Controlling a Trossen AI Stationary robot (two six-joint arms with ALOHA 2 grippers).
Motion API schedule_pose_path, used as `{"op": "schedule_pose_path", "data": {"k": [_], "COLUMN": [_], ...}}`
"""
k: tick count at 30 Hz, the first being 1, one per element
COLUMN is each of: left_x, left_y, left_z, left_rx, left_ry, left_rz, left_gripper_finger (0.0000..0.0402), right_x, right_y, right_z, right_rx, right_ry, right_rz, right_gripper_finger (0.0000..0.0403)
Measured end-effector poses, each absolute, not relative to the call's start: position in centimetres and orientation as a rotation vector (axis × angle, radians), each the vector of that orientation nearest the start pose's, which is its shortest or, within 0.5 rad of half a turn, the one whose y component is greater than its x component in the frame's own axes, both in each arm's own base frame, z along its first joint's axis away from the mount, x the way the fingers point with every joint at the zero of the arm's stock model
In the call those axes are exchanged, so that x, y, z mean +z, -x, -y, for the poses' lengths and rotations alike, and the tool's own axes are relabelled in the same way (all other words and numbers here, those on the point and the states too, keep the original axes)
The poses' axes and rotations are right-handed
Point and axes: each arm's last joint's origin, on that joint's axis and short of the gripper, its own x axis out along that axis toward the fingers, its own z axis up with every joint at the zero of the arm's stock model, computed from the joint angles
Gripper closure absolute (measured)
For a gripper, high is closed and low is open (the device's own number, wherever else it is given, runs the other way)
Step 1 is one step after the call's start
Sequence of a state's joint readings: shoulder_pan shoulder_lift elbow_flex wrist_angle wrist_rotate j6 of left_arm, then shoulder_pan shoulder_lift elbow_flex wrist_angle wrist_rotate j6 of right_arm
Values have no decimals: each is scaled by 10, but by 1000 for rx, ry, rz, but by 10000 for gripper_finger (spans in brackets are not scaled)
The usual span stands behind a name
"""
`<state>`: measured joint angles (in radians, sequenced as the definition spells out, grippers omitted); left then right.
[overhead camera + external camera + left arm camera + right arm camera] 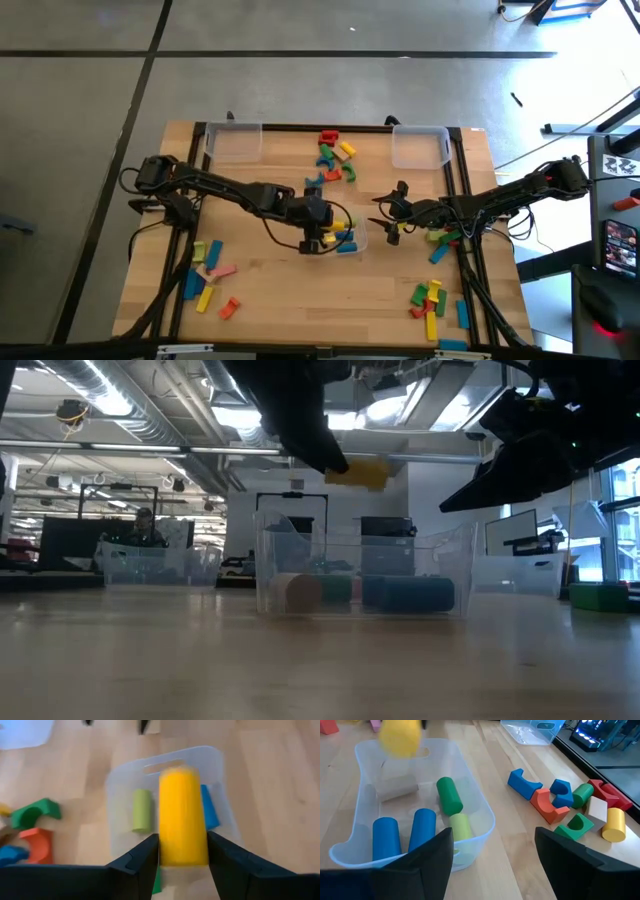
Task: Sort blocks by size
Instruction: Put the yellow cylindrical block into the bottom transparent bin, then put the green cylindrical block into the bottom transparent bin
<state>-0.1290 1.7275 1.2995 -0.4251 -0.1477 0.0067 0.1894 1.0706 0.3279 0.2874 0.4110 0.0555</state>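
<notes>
So there's a light wooden table (pixel 290 300) sitting on a grey concrete floor (pixel 300 90), with three clear plastic bins on it: one in the middle (pixel 480 815) and two more at the far corners (pixel 232 143) (pixel 420 147). Off the right side there's a phone or small screen lit up (pixel 620 245) plus something glowing red (pixel 605 325). Behind the table it's an open workshop with ceiling ducts (pixel 120 410), and a person (pixel 143 528) sitting way in the back.

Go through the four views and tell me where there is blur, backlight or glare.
Left wrist view: the yellow block between the left gripper fingers is smeared by motion. Right wrist view: that block is a blurred blob above the clear bin. Low view: bright ceiling lights leave both arms as dark silhouettes. High view: strong glare on the floor at the right.
</notes>
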Motion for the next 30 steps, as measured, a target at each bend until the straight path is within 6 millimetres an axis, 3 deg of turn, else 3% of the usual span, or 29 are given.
{"op": "schedule_pose_path", "data": {"k": [6,11,30], "left_x": [245,246,247], "left_y": [-371,-372,-369], "left_z": [46,36,-62], "left_rx": [-27,-3,317], "left_ry": [-104,-100,-20], "left_rz": [-832,-825,-830], "left_gripper_finger": [202,173,176], "right_x": [172,172,172], "right_y": [-198,-198,-198], "right_z": [-26,-26,-26], "right_rx": [-230,-230,-230], "right_ry": [80,80,80], "right_rz": [-429,-429,-429], "right_gripper_finger": [130,130,130]}}
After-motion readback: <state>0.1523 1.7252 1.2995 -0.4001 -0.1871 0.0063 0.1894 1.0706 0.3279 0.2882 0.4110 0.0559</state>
